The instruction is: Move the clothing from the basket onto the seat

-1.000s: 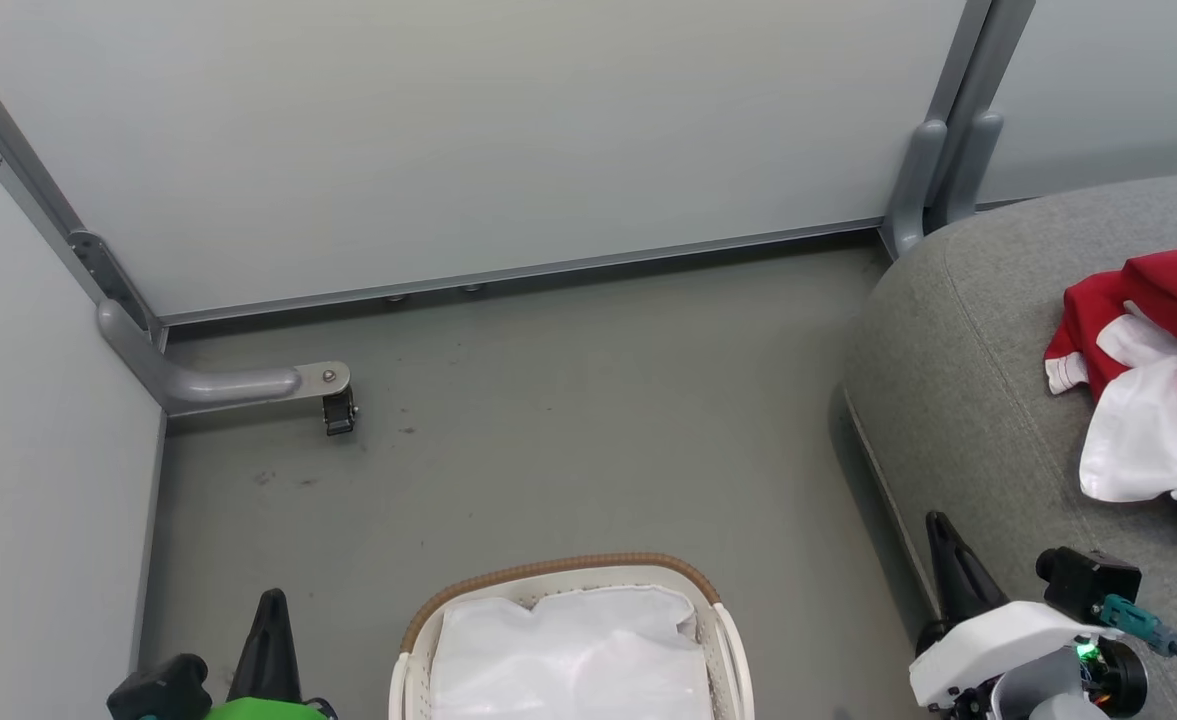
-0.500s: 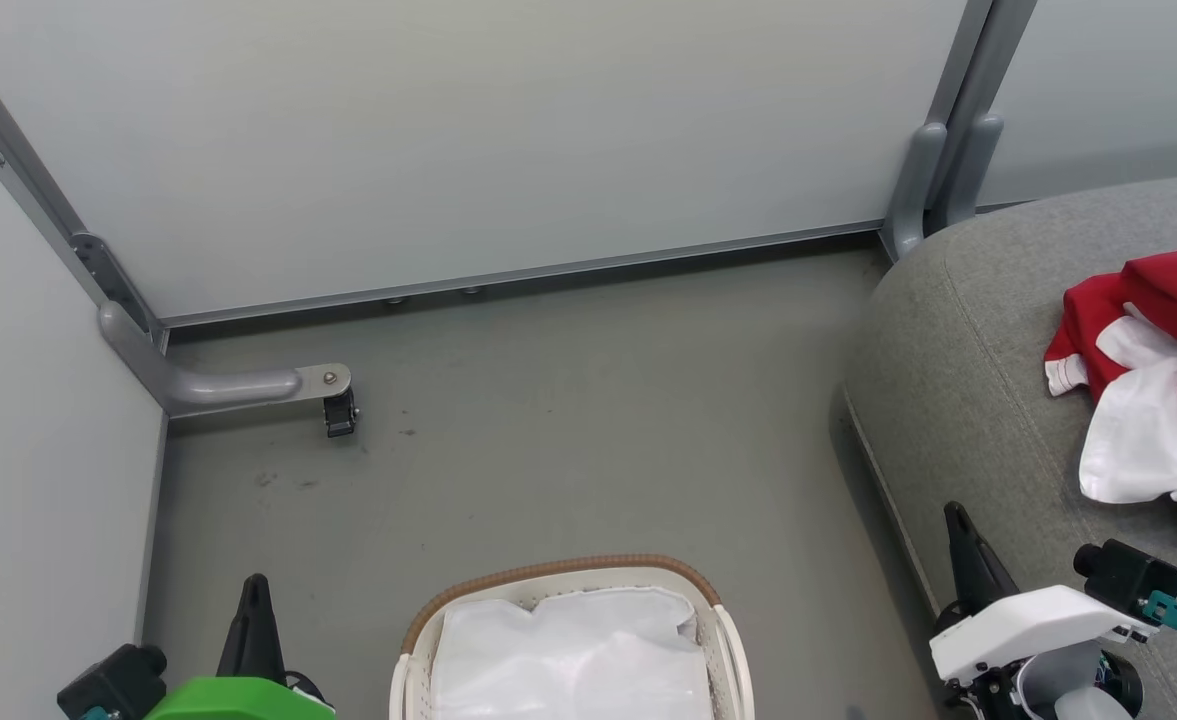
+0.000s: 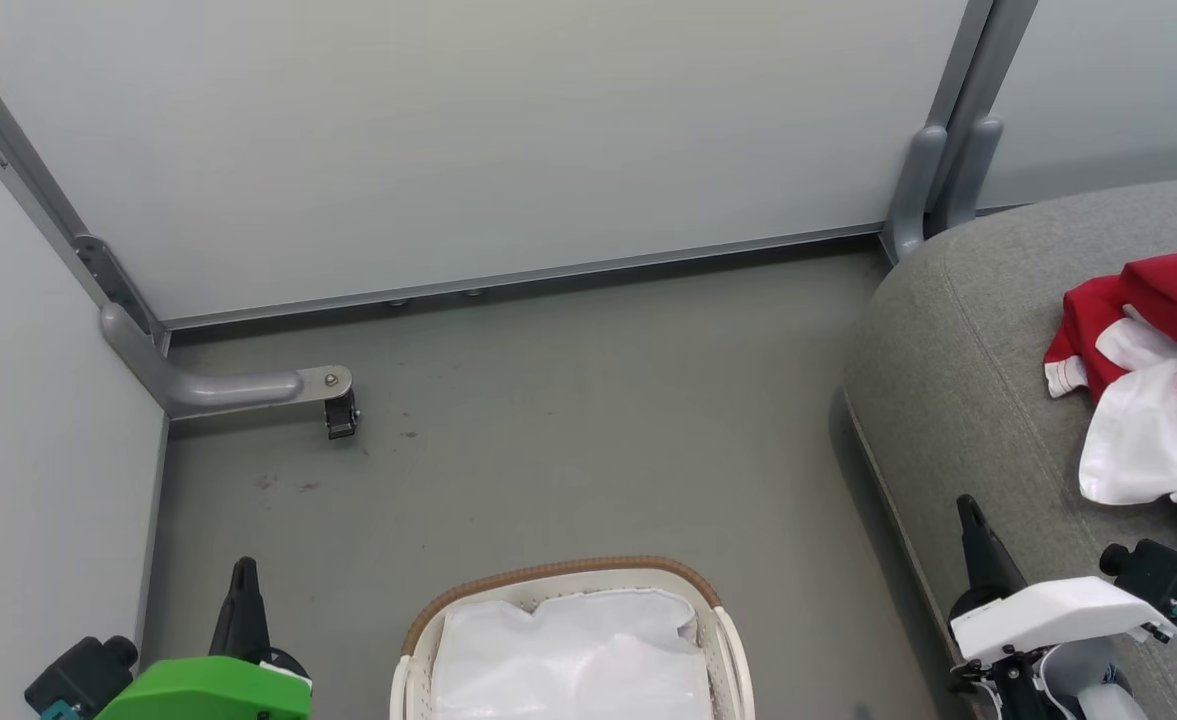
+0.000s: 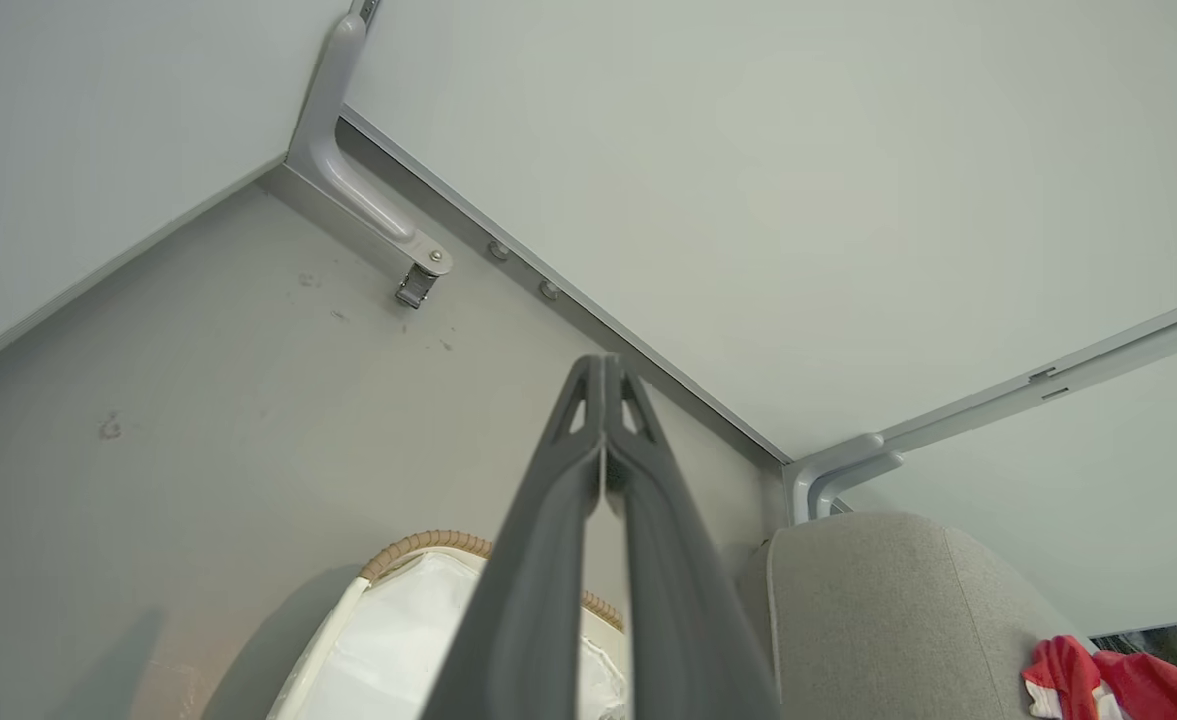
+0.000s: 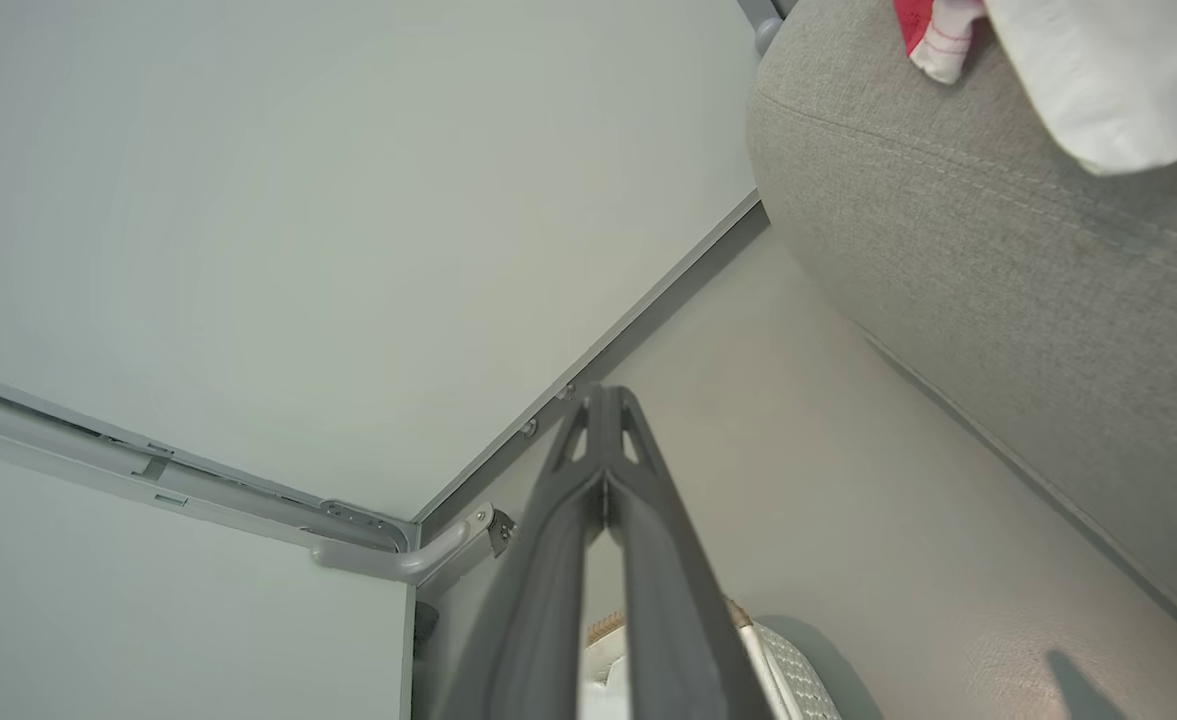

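1. Floor: smooth, grey-green, matte. A few dark scuff marks lie near its left side.
2. Back partition panel: pale grey, plain, upright.
3. Left partition panel: same finish, meets the back panel at a corner.
4. Right partition panel: same finish, beyond a grey upright post.
5. Bottom rail: grey metal, runs along the foot of the back panel, with two small round fittings beneath it.
6. Support foot: curved grey metal, reaches out from the left corner over the floor and has a bolt head near its tip.
7. Caster: small, dark, under that foot's end.
8. Twin support feet: grey, curved, at the base of the post.
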Motion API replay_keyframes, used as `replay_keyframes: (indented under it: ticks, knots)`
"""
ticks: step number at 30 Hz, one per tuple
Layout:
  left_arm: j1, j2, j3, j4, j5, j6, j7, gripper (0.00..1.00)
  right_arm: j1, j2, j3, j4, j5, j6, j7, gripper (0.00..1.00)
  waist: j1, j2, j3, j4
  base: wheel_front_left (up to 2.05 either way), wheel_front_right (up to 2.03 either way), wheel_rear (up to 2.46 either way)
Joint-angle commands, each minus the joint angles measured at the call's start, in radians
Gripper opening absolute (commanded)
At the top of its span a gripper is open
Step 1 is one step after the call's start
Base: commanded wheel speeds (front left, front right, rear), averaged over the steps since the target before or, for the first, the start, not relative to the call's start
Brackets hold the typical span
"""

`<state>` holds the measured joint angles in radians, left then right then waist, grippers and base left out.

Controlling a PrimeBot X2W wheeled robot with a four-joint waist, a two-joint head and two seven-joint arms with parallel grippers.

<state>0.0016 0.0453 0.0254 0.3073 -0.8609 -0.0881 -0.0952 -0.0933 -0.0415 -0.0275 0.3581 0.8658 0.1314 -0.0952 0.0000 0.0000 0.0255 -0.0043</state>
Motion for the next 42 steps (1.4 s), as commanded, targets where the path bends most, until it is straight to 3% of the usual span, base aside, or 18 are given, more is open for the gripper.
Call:
replay_keyframes:
  ticks: [1, 42]
  knots:
    - [-0.030, 0.004, 0.006, -0.014, -0.028, -0.007, 0.007, 0.00, -0.016, -0.006, -0.007, -0.019, 0.029, 0.000, 0.007, 0.00, 0.0000, 0.0000, 0.000, 0.000, 0.00, 0.00, 0.00]
    - [-0.083, 0.006, 0.055, -0.043, -0.444, -0.029, 0.124, 0.00, -0.019, -0.009, -0.054, -0.076, 0.441, -0.001, 0.125, 0.00, 0.0000, 0.0000, -0.011, 0.002, 0.00, 0.00, 0.00]
